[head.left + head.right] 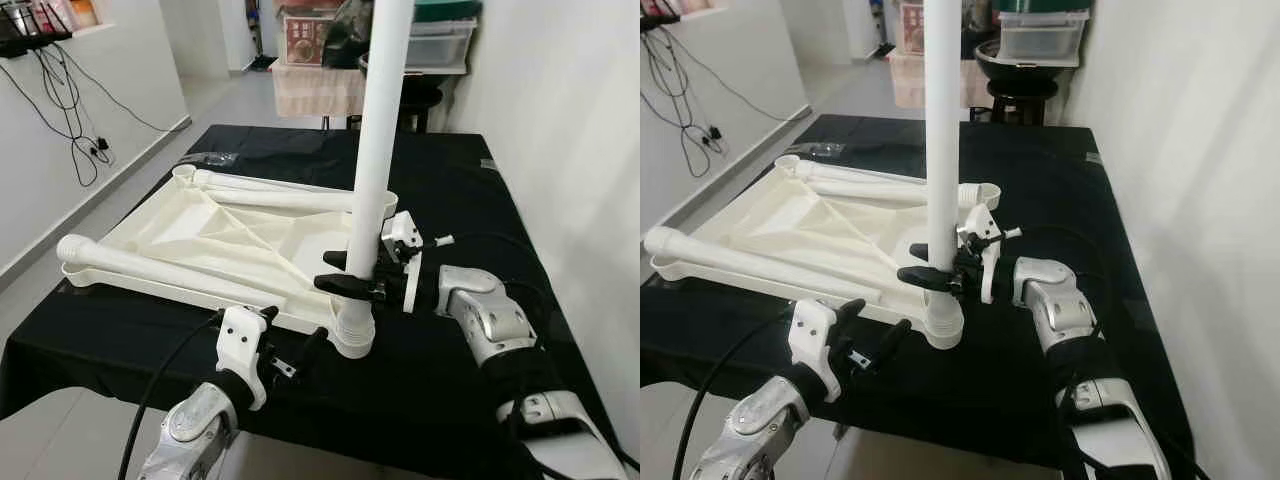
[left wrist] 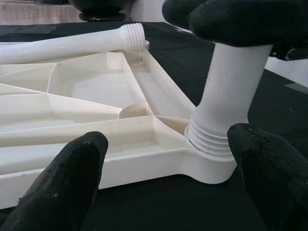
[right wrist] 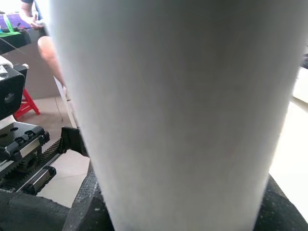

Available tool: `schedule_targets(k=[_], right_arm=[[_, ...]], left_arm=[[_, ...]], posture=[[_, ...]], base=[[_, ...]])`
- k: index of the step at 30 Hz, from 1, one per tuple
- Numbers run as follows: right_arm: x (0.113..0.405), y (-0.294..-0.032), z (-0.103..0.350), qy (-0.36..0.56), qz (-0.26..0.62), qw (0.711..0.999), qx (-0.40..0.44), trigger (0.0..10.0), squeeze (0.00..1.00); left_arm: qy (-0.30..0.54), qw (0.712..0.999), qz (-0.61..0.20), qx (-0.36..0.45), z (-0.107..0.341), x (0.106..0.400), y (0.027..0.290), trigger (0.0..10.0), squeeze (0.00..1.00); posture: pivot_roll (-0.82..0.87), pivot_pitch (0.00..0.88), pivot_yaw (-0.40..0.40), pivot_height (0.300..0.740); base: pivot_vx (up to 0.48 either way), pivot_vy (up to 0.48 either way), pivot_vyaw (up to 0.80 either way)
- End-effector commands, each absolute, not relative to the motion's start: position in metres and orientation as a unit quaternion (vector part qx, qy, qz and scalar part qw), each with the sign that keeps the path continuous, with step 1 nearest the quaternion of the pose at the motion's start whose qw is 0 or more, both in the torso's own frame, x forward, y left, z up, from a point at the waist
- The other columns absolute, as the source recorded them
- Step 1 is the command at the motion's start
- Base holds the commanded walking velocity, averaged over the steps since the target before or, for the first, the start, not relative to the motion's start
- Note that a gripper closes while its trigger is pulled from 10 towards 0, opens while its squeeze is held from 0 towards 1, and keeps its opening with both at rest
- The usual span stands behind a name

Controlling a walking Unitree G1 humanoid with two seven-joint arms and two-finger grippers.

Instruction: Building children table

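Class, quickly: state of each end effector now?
Left end effector: open, holding nothing.
Right end effector: closed on upright white plastic table leg.

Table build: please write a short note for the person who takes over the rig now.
Right gripper: shut on the upright leg, its threaded end in the near corner socket of the tabletop.
Left gripper: open, just before that corner, holding nothing.
Tabletop lies upside down on the black table; three more legs lie on it.
Done: one leg standing in its socket; how tight, cannot tell.
Left: the other legs.
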State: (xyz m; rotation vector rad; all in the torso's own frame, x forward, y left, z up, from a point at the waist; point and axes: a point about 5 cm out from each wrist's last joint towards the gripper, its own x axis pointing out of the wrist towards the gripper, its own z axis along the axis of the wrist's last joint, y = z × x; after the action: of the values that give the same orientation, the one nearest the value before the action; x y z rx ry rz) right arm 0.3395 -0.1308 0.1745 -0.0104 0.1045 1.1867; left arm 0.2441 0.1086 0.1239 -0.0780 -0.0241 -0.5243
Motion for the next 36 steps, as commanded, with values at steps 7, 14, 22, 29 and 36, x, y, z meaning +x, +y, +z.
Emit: schedule_targets(k=[7, 14, 22, 29, 36], right_arm=[[0.313, -0.106, 0.114, 0.143, 0.263, 0.954, 0.006, 0.0, 0.00], [0.324, -0.110, 0.116, 0.142, 0.244, 0.959, 0.009, 0.0, 0.00], [0.319, -0.108, 0.124, 0.127, 0.228, 0.965, 0.026, 10.0, 0.00], [0.334, -0.106, 0.154, 0.069, 0.364, 0.928, 0.044, 10.0, 1.00], [0.343, -0.118, 0.168, 0.061, 0.471, 0.880, 0.009, 10.0, 0.00]], left_arm=[[-0.009, 0.966, -0.256, -0.037, 0.125, 0.242, 0.113, 10.0, 0.00], [-0.010, 0.967, -0.253, -0.037, 0.125, 0.242, 0.114, 10.0, 0.00], [-0.009, 0.967, -0.250, -0.037, 0.126, 0.242, 0.115, 10.0, 0.00], [-0.008, 0.966, -0.254, -0.038, 0.125, 0.243, 0.112, 10.0, 0.00], [-0.009, 0.967, -0.253, -0.038, 0.125, 0.244, 0.110, 10.0, 0.00]], posture=[[0.00, 0.000, -0.005, 0.740], [0.00, 0.000, -0.007, 0.740], [0.00, 0.000, 0.001, 0.740], [0.01, 0.000, -0.010, 0.740], [0.02, 0.000, -0.022, 0.740]], base=[[0.000, 0.000, 0.00], [0.000, 0.000, 0.00], [0.000, 0.000, 0.00], [0.000, 0.000, 0.00], [0.000, 0.000, 0.00]])
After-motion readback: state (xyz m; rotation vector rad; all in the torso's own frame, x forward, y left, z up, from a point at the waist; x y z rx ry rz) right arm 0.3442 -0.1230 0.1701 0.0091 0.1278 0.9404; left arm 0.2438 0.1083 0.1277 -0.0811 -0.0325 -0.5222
